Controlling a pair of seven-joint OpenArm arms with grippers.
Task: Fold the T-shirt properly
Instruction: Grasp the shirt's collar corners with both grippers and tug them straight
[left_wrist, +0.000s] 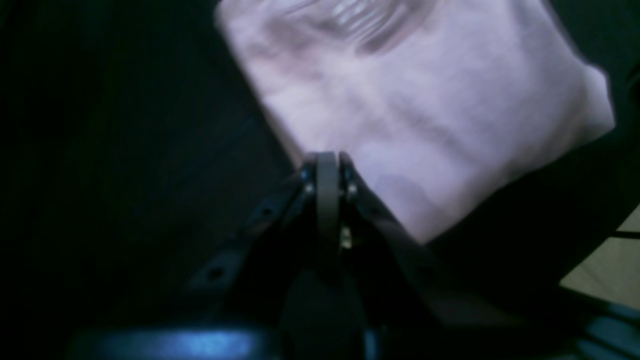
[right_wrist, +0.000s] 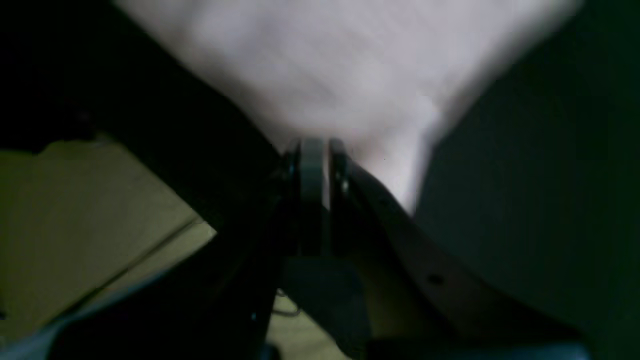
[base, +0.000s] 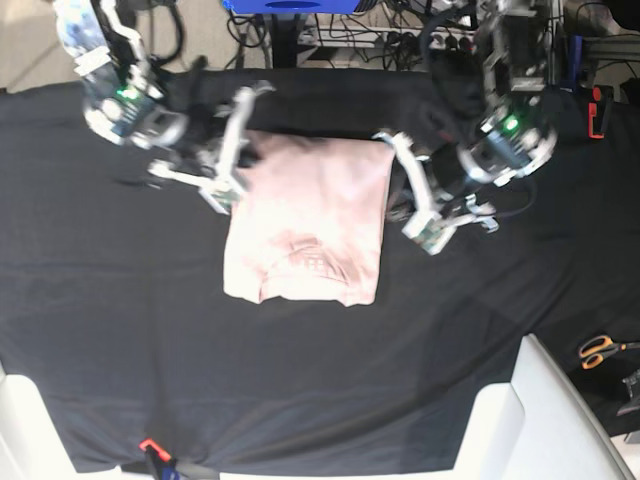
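Already the T-shirt (base: 308, 220) lies as a narrow rectangle, sides and sleeves folded in, in the middle of the black cloth (base: 120, 330) covering the table. Judging by that, the end-to-end fold remains. Each gripper is beside the shirt, jaws pressed together: the right gripper (base: 224, 196) at left, the left gripper (base: 420, 232) at right. Orange scissors (base: 600, 350) lie near right; cables (base: 400, 30) crowd the far edge.

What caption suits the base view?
Two arms flank a partly folded pink T-shirt on a black cloth, scissors nearby.
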